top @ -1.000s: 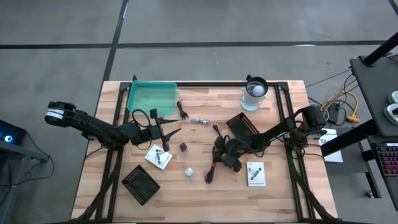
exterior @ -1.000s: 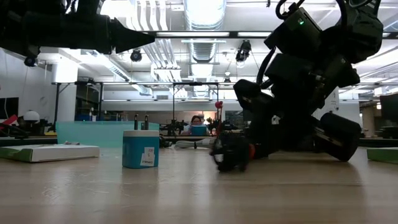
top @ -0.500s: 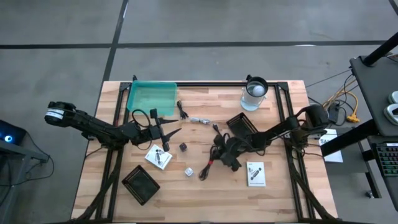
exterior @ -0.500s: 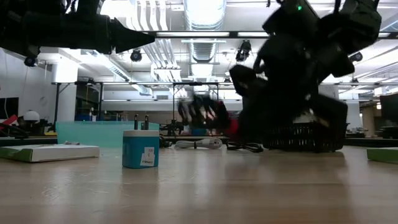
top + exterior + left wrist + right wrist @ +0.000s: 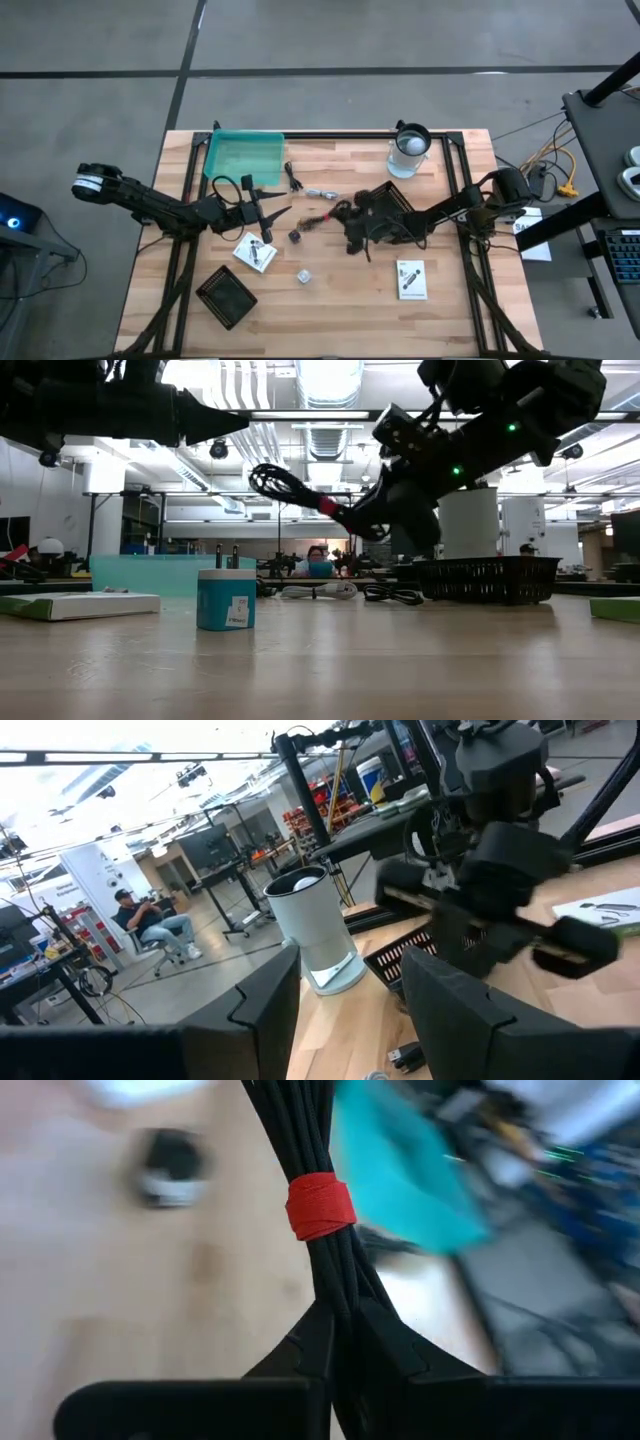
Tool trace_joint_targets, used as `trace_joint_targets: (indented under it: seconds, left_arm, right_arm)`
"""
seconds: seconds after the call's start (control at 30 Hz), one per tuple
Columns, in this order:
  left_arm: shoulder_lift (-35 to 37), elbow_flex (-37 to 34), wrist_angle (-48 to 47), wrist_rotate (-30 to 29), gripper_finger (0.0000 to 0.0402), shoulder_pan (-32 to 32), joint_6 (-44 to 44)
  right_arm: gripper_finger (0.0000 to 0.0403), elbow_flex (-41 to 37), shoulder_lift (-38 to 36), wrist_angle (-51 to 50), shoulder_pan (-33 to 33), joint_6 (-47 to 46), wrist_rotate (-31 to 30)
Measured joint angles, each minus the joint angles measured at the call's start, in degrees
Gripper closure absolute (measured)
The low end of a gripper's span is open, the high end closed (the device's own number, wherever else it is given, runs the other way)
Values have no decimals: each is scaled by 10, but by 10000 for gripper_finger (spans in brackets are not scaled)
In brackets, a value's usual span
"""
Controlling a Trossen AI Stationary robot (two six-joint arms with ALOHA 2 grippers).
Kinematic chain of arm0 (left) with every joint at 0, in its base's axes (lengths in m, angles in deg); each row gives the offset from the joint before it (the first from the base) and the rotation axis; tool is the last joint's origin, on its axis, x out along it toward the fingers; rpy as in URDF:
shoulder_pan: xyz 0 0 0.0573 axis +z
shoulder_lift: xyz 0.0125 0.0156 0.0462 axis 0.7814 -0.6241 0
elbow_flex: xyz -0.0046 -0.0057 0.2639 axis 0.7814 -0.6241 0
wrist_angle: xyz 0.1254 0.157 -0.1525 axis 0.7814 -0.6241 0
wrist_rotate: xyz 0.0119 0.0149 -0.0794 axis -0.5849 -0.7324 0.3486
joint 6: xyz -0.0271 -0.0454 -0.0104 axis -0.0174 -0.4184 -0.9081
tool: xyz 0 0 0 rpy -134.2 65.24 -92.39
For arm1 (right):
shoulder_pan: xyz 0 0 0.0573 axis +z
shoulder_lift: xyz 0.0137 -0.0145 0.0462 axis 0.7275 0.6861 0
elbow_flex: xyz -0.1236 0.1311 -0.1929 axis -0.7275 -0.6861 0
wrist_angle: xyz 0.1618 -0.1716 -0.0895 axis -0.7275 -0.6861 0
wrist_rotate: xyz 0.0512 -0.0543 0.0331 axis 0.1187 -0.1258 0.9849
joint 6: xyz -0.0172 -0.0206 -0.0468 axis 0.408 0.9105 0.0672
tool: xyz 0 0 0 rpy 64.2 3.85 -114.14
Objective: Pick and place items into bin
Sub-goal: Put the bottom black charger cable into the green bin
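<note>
A: The right gripper (image 5: pixel 345 222) is clamping its fingers on the black-and-red cable (image 5: pixel 322 216), a bundle tied with a red band (image 5: pixel 320 1206); it is hanging off the table, near the middle, with the loops trailing toward the teal bin (image 5: pixel 244 158).

B: Then the carry is what matters, I am judging; it should be travelling high enough that the dangling loops are not dragging, and releasing only once the whole bundle is over the bin's floor, not its rim.

A: What is lying along the way?

B: The small dark cube (image 5: pixel 295 236) and a thin black cable (image 5: pixel 294 179) with a pale connector piece (image 5: pixel 322 194) are sitting between the gripper and the bin; the left gripper (image 5: pixel 268 216) is hovering just beside the bin with its fingers partly apart and nothing in them, so the two arms are risking a crowd there.

A: And elsewhere?

B: A white cube (image 5: pixel 303 276), two white printed packets (image 5: pixel 256 253) (image 5: pixel 410 279), two black mesh trays (image 5: pixel 227 296) (image 5: pixel 390 204), and the clear cup (image 5: pixel 408 150) are sitting well clear of that path.
</note>
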Motion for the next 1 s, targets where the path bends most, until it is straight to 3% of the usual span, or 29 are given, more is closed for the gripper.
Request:
trace_joint_targets:
  seconds: [0.17, 0.33, 0.7, 1.0]
  left_arm:
    - [0, 0, 0, 0, 242, 0, 0]
    - [0, 0, -3, 0, 242, 0, 0]
    - [0, 0, -12, 1, 242, 0, 0]
    - [-1, 1, -11, 89, 242, 0, -1]
  right_arm:
    - [384, 1, 0, 13, 0, 6, -84]
    - [385, 4, 0, 43, 0, 46, -123]
    - [385, 5, -1, 182, -1, 155, -109]
    - [385, 5, -1, 188, -3, 157, -74]
